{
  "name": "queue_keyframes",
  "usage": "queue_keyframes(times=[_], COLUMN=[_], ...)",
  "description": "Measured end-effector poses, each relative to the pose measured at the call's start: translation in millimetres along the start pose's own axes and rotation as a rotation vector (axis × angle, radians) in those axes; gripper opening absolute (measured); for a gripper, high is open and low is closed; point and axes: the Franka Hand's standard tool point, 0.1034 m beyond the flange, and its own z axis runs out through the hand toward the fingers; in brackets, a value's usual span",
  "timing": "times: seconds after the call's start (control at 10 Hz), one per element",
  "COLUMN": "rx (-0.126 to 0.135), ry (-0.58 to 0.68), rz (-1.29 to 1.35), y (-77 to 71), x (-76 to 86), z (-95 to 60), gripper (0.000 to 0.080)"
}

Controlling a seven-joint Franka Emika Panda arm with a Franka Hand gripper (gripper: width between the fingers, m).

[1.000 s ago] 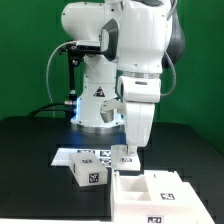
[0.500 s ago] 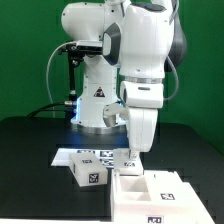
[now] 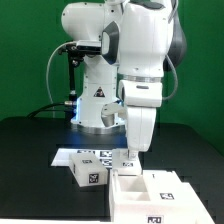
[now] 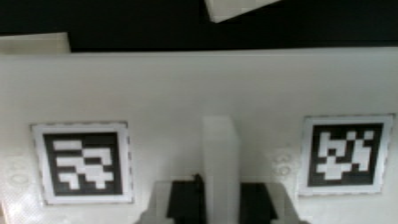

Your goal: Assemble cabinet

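**Exterior and wrist views.** The arm reaches straight down, with its end effector (image 3: 128,153) low over the black worktop (image 3: 30,170), towards the middle. The cabinet (image 3: 138,208), a white open-topped body divided into compartments and carrying a tag on its near face, stands at the worktop's near edge, towards the corner on the exterior view's right. It sits just in front of the end effector and is not held. A small white tagged block (image 3: 88,172) lies beside the cabinet, on the exterior view's left. The marker board (image 3: 68,155) lies flat behind the block.

In the wrist view, the end effector (image 4: 222,197) straddles a thin raised ridge (image 4: 221,150) on a white tagged piece (image 4: 196,90). One square tag lies on each side of the ridge. The fingers press on the ridge.
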Motion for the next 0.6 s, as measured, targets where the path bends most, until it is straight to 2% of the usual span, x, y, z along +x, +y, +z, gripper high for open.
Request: queue_keyframes(times=[0.6], rx=[-0.003], ry=[0.001], rz=[-0.004], y=[-0.6], x=[0.9], z=[0.5], gripper=[0.0064])
